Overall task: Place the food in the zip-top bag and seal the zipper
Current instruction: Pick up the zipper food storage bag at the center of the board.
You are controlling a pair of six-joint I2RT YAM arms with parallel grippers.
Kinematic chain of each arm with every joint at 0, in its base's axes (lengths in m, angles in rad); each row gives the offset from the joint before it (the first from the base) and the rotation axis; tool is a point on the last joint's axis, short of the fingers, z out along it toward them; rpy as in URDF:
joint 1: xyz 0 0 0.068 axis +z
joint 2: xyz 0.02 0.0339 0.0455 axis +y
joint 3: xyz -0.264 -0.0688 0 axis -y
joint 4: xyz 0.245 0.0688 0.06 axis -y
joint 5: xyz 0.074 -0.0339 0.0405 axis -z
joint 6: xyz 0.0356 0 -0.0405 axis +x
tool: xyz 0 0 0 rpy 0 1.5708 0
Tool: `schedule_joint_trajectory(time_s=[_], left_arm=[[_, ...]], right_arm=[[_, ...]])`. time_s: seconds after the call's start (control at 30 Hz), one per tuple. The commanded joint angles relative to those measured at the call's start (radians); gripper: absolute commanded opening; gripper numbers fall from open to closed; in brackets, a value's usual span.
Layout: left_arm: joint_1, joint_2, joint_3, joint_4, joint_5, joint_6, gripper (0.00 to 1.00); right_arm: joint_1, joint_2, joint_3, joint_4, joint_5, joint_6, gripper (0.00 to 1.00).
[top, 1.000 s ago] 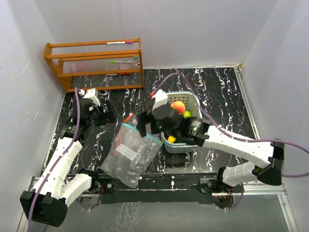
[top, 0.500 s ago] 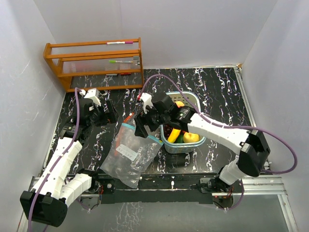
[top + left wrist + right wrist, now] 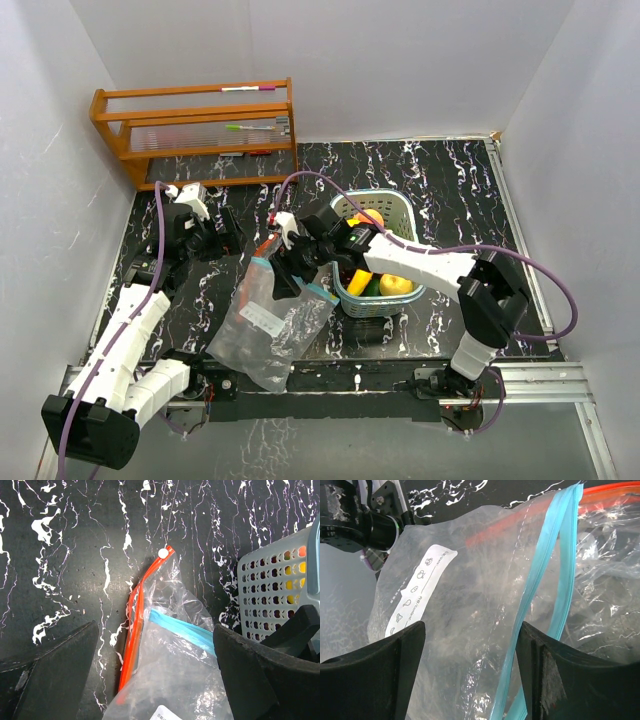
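The clear zip-top bag (image 3: 268, 322) lies flat left of the basket, with a blue zipper strip at its far end and another bag's orange strip under its left side. My right gripper (image 3: 285, 266) is open and empty just above that end; in the right wrist view (image 3: 470, 675) its fingers straddle the plastic beside the blue strip (image 3: 546, 605). My left gripper (image 3: 216, 238) is open and empty, farther left; in the left wrist view (image 3: 155, 680) it faces the bag (image 3: 175, 670) and the orange strip's white slider (image 3: 163, 553). The food sits in the basket: banana (image 3: 358, 282), yellow round fruit (image 3: 397, 285), orange-red fruit (image 3: 370, 216), green fruit (image 3: 375, 289).
The pale teal slotted basket (image 3: 402, 211) stands right of the bag and also shows in the left wrist view (image 3: 272, 575). A wooden rack (image 3: 195, 135) with pens stands at the back left. White walls enclose the table. A black arm part (image 3: 367, 522) lies beyond the bag's bottom.
My right gripper has moved down and slightly left, staying over the bag's zipper end. The left arm and the bag have not moved.
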Motion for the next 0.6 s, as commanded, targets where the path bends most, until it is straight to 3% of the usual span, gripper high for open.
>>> schedule_joint_trajectory(time_s=[0.0, 0.1, 0.17, 0.27, 0.3, 0.57], left_arm=[[-0.007, -0.007, -0.013, 0.013, 0.021, -0.010, 0.97], [-0.007, -0.004, -0.015, 0.018, 0.031, -0.016, 0.97], [-0.007, -0.003, -0.015, 0.021, 0.044, -0.021, 0.97], [-0.007, -0.003, -0.011, 0.020, 0.065, -0.031, 0.97], [-0.007, -0.004, -0.005, 0.014, 0.076, -0.035, 0.97], [-0.007, -0.001, 0.122, -0.039, 0.190, -0.118, 0.97]], right_arm=[[0.000, -0.021, -0.007, 0.090, -0.069, 0.000, 0.73], [-0.001, -0.039, -0.024, 0.108, -0.090, 0.005, 0.63], [-0.001, -0.047, -0.037, 0.121, -0.130, 0.014, 0.47], [0.000, -0.056, -0.047, 0.122, -0.153, 0.037, 0.14], [-0.001, -0.064, -0.051, 0.120, -0.134, 0.048, 0.08], [0.026, -0.234, 0.000, 0.049, 0.221, 0.089, 0.08]])
